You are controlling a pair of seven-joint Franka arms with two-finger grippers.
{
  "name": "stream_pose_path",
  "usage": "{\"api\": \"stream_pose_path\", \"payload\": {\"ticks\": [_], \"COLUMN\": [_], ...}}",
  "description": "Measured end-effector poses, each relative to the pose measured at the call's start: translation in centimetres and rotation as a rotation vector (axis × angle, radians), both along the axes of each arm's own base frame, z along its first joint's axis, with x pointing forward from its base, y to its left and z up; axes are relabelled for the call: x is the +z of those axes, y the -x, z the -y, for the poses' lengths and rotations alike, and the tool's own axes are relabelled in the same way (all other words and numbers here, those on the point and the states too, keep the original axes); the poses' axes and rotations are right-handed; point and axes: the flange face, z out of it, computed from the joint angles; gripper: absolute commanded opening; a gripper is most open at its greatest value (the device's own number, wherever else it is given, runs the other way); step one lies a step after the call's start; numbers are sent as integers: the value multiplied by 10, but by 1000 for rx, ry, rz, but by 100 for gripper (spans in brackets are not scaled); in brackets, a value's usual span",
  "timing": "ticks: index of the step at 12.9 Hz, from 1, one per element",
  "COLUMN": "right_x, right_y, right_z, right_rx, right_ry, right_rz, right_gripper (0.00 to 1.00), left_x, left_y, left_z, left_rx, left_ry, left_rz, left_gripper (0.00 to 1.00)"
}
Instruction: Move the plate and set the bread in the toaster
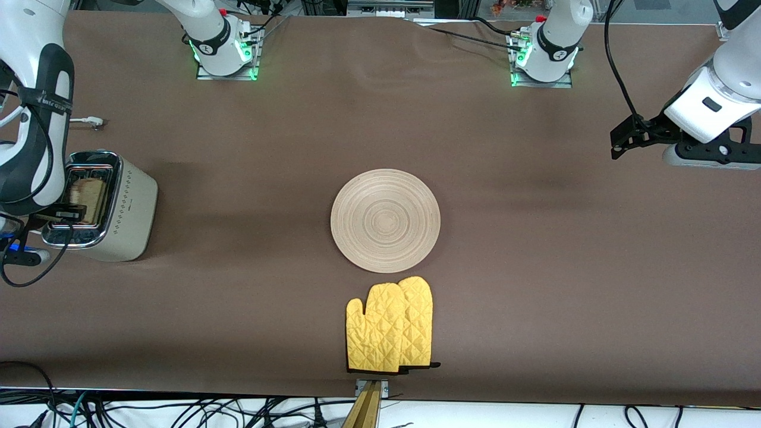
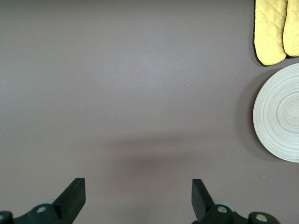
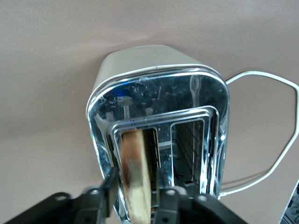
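Mitts [image 1: 390, 326]: yellow quilted pair, overlapping, flat on the brown counter [image 1: 535, 285] at the edge nearest the front camera; also seen in the left wrist view [image 2: 275, 30].

Toaster [image 1: 104, 205]: beige body, chrome top, two slots, dot rows on its side. Stands at the right arm's end of the counter. White cord [image 3: 275, 135] trails off it onto the counter.

Bread [image 3: 135, 172]: one slice, brown crust, standing on edge in one toaster slot, its upper part sticking out above the chrome top. The other slot shows only its wire cage. In the front view it shows as a pale brown patch in the slot [image 1: 86, 193].

Right tool [image 3: 135, 193]: directly over the toaster, fingers [image 3: 110, 186] astride the top edge of the slice, one on each side. Fingers partly spread and close to the crust; whether they press on it cannot be told.

Plate [image 1: 385, 220]: round, pale wood, concentric rings. Lies flat at mid-counter, just beside the mitts and farther from the front camera than they are, well apart from the toaster. Nothing on it. Part of its rim shows in the left wrist view [image 2: 280, 114].

Left tool [image 2: 138, 198]: fingers spread wide, holding nothing, up over bare counter toward the left arm's end, well apart from the plate. Left arm waits.
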Motion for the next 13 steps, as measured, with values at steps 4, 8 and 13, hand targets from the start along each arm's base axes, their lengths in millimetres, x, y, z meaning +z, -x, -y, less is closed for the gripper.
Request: {"api": "stream_pose_path", "payload": {"ticks": [4,8,13], "right_x": [3,35,69], "right_y": [-2,-6,-11], "right_z": [3,-16,-73], "right_rx": [-3,18,92], "right_ry": [1,-37,-143], "right_rz": [11,77,150], "right_gripper": [100,100,100], "left_x": [0,0,0], "left_y": [0,0,0], "left_z": [0,0,0], "left_rx": [0,0,0], "left_ry": [0,0,0], "left_rz": [0,0,0], "left_gripper": [100,100,100]}}
